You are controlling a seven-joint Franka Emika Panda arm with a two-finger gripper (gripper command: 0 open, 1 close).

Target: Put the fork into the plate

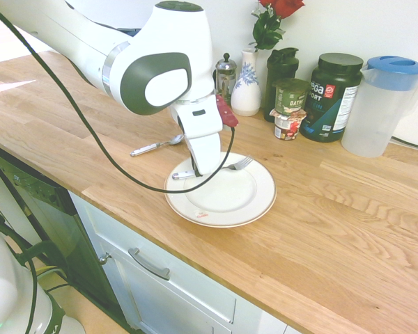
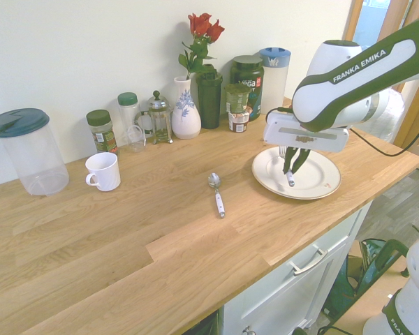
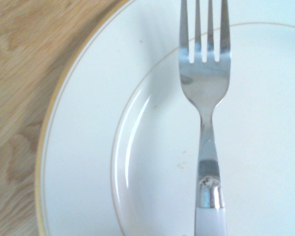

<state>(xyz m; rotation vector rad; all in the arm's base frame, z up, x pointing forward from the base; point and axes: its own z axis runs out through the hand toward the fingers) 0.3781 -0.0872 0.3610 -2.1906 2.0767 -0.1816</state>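
Silver and shiny, the fork [image 1: 238, 164] sits pinched in your gripper [image 2: 292, 171], whose two fingers are squeezed tight on the fork's handle. You can see the gripper pointing straight down over the plate [image 1: 254, 205], with the fork lying flat across it, sticking out on both sides of the fingers. Its tines reach toward the plate's far side, by the jars [image 1: 290, 108]. From the wrist camera you look right down on the fork [image 3: 205, 93], with white plate [image 3: 88, 147] under it. Whether it touches the plate, you cannot tell. A spoon [image 2: 216, 192] lies on the wooden counter [image 2: 126, 237], well apart from the plate.
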